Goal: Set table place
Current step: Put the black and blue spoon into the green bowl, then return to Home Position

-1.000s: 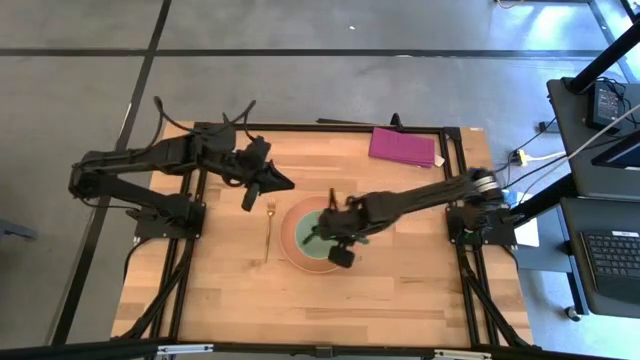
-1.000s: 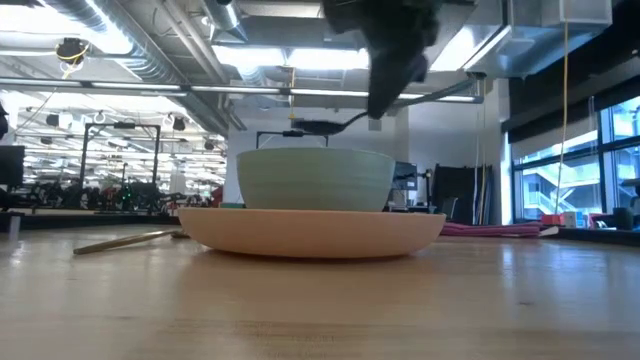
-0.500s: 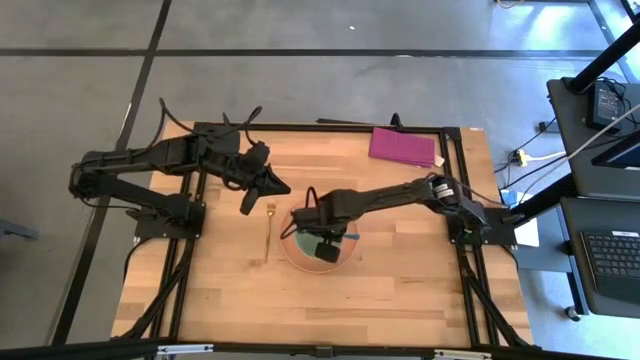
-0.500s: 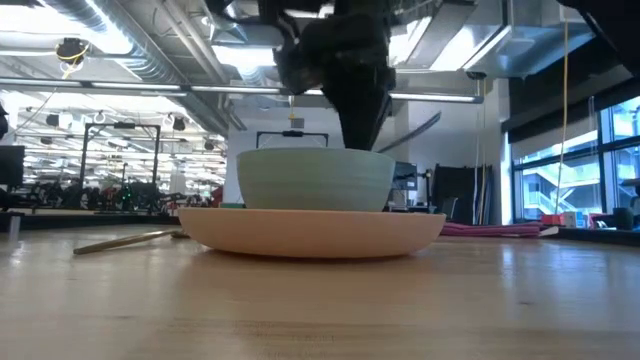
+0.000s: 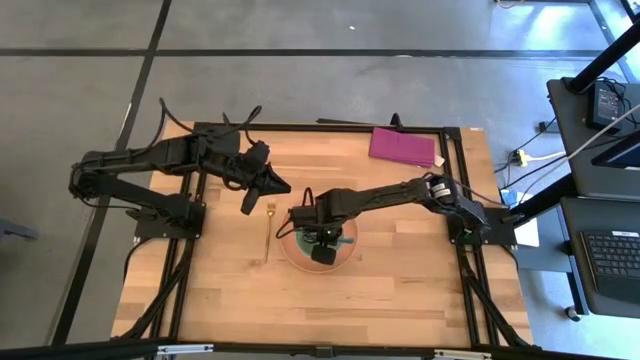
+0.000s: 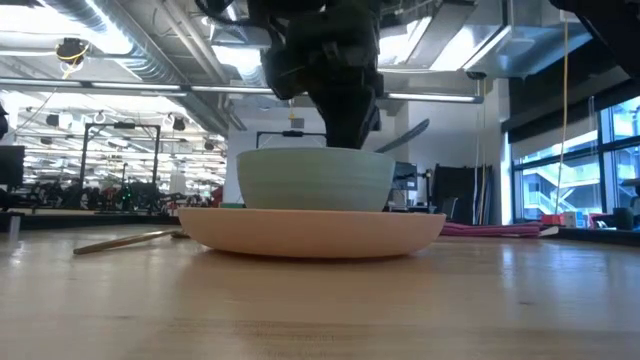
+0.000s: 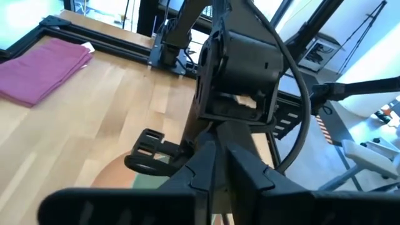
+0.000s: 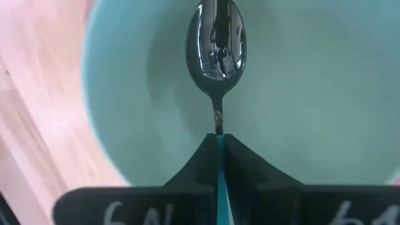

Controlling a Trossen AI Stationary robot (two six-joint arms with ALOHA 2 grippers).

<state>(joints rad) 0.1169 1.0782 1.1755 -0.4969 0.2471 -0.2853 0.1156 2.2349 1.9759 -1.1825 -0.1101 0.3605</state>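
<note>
At frame left, the left gripper point(image 5: 262, 184) hangs pinched shut and empty over the slim gold fork point(image 5: 268, 232). Centre frame, the right gripper point(image 8: 219, 147) clamps the teal-handled spoon point(image 8: 216, 47), apparently lowering it into the pale green bowl point(image 8: 300, 94) on the round orange plate point(image 6: 315, 232).

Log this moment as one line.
right gripper: shut on spoon, over bowl | bowl: on plate | fork: on table, beside plate | left gripper: shut, waiting above table
</note>
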